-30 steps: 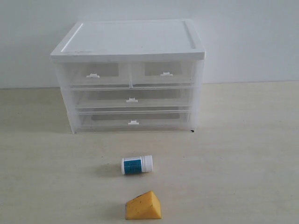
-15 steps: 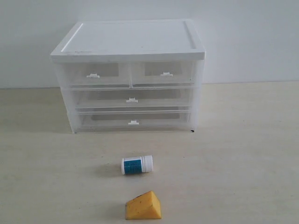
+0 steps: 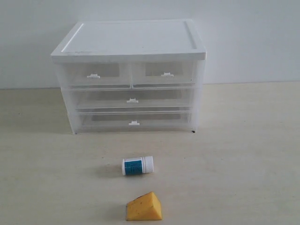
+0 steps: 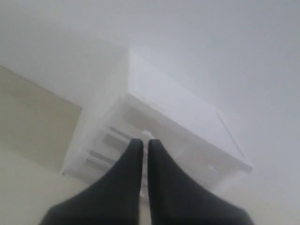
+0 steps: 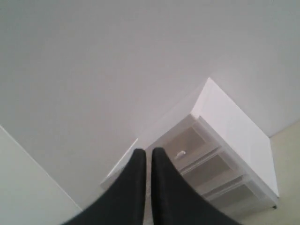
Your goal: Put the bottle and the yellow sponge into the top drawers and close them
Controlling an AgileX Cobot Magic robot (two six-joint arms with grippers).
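Exterior view: the bench [image 3: 243,154] carries a white-topped cabinet [image 3: 129,42] at the far centre. All its drawers are shut, including the left top drawer [image 3: 105,71] and the right top drawer [image 3: 154,70].

The sponge [image 3: 144,206] sits at the near edge, on the bench, well apart from the cabinet. The bottle [image 3: 137,165] lies on its side between sponge and cabinet, cap to the right. Neither arm appears in this view.

Wrist views: the left gripper [image 4: 145,143] and the right gripper [image 5: 146,151] are each pressed together, holding nothing, and face the cabinet front from a distance.

Assessment: nothing is stowed, so opening a top drawer is likely the step in hand.

Recommendations:
- Spread the gripper before it reaches the left tab [image 3: 93,75] or the right tab [image 3: 167,74]. Both are small, so alignment must be close.
- Pull straight toward the near side. The cabinet looks light and may slide.
- Grip the bottle across its body, as it could roll.
- Squeeze the sponge gently, as it probably compresses.
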